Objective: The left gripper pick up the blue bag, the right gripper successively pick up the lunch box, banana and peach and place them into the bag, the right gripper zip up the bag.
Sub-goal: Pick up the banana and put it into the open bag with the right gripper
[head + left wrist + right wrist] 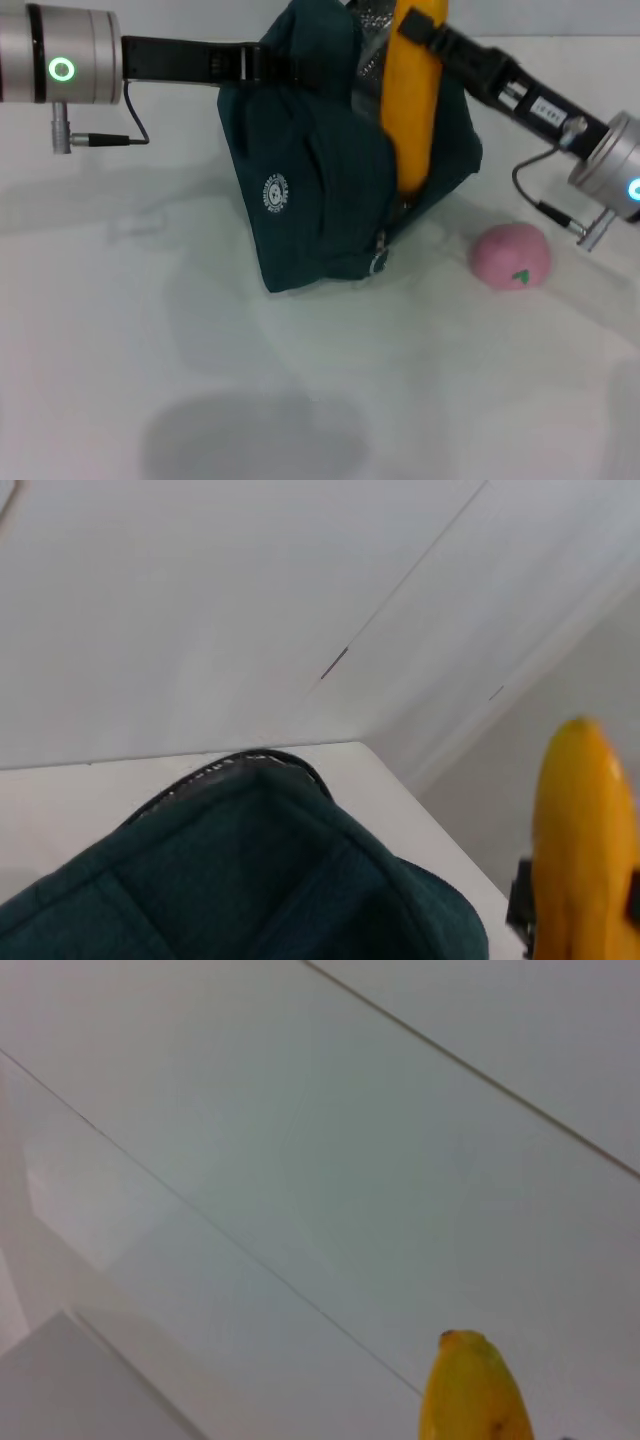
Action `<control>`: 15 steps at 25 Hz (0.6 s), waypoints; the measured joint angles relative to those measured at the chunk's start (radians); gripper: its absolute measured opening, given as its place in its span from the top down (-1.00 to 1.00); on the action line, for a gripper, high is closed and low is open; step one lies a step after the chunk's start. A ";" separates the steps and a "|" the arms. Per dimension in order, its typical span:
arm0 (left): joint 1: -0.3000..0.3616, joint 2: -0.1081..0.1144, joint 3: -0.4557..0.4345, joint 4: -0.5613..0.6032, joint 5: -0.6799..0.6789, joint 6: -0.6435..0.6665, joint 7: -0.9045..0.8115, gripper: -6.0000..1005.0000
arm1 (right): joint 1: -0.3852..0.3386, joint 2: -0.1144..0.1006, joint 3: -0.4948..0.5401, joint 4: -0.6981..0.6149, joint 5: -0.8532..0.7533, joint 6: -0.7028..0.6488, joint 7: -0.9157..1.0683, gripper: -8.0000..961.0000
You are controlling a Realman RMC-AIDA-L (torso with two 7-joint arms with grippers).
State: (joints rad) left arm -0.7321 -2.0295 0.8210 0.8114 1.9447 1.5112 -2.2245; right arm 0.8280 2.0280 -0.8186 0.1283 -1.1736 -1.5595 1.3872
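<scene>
White tabletop fills the head view; upper centre, the left gripper is clamped on the blue bag, the right gripper grips the upright banana, peach at right. Left wrist view: bag low, banana lower right, pale wall. Right wrist view: banana tip at bottom against pale panels.

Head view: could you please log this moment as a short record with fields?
bag: dark teal bag on the white table, held at its top by the left gripper
banana: upright banana, gripped near its top by the right gripper, its lower end in the bag's opening
peach: pink peach on the table, apart from the bag
lunch box: not visible
</scene>
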 joint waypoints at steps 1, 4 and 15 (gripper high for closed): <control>0.002 0.000 -0.001 0.000 0.000 0.000 -0.001 0.90 | -0.004 0.000 -0.001 0.000 -0.008 0.003 0.003 0.07; 0.005 0.001 -0.002 0.000 0.000 0.000 -0.003 0.90 | -0.023 0.000 -0.006 -0.005 -0.019 0.005 0.006 0.07; 0.001 0.007 -0.003 0.000 0.001 -0.005 -0.019 0.90 | -0.068 0.000 -0.012 -0.099 -0.114 0.012 0.006 0.06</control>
State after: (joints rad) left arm -0.7311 -2.0227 0.8175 0.8115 1.9458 1.5060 -2.2434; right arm 0.7598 2.0278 -0.8304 0.0289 -1.2875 -1.5477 1.3930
